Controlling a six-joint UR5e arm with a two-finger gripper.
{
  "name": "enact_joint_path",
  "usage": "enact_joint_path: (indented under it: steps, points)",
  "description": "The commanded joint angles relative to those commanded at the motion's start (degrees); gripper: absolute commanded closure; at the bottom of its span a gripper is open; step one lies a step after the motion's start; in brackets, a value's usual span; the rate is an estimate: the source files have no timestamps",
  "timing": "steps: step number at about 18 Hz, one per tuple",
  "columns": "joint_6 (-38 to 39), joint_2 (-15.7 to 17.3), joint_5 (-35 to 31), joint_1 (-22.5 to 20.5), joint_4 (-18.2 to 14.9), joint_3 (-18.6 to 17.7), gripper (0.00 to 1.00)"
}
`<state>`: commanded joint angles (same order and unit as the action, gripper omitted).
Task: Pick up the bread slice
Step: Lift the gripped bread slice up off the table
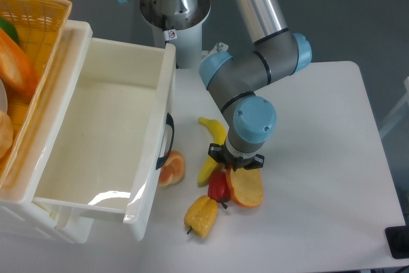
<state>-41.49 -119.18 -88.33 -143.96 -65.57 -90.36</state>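
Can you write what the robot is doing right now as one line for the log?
step: grasping | gripper: over top edge of bread slice, jaws partly hidden | slice: on table, touching red pepper

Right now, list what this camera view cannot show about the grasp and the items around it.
- Hand: its fingers show only partly beyond the arm's blue wrist cap, so open or shut cannot be told.
- Bread slice: its top edge is hidden under the hand; contact unclear.
- Red pepper: partly covered by the bread slice.
- Yellow basket: cut off by the left edge, contents only partly seen.
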Motion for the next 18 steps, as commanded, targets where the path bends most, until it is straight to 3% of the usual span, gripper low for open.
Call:
enact_joint_path:
  steps: [7, 11, 18]
  points:
    - [-3.0, 1.3, 1.9, -0.6, -1.1, 4.6, 1.00]
    - [-5.4, 5.7, 7.2, -1.7, -6.0, 7.3, 1.00]
    - [-11.4, 11.8, 10.2, -1.0, -7.4, 7.2, 1.00]
